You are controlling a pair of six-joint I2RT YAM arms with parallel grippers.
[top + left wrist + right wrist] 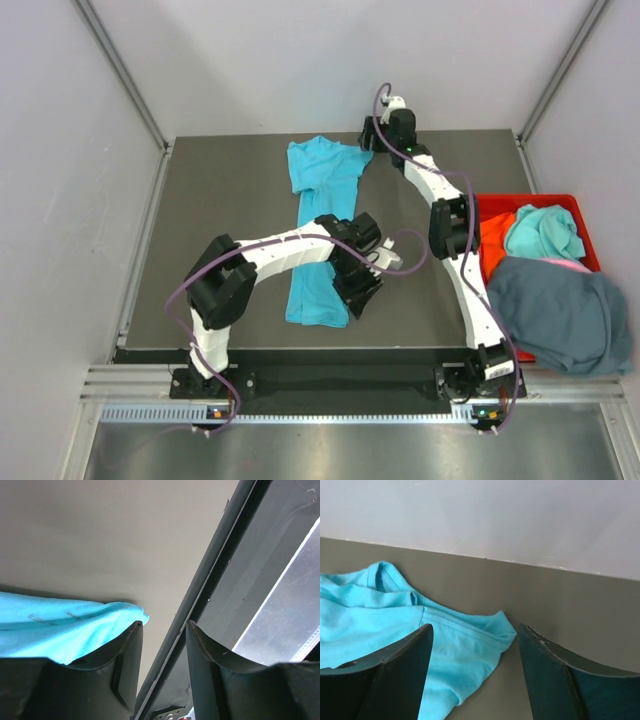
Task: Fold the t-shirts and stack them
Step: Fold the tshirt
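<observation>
A bright turquoise t-shirt (325, 180) lies on the dark table, folded into a long strip running from far to near. My left gripper (358, 298) is open at the strip's near right corner. In the left wrist view the cloth (60, 630) lies just left of the left finger, and nothing is between the jaws of the gripper (162, 627). My right gripper (368, 140) is open at the far right sleeve. In the right wrist view the sleeve (490, 632) lies between the open jaws of the gripper (475, 630), ungripped.
A red bin (530, 203) stands at the table's right edge. It holds an orange shirt (495, 238), another turquoise shirt (545, 232), a sliver of pinkish cloth (570, 264) and a slate blue-grey shirt (560, 312) draped over its near rim. White walls enclose the table.
</observation>
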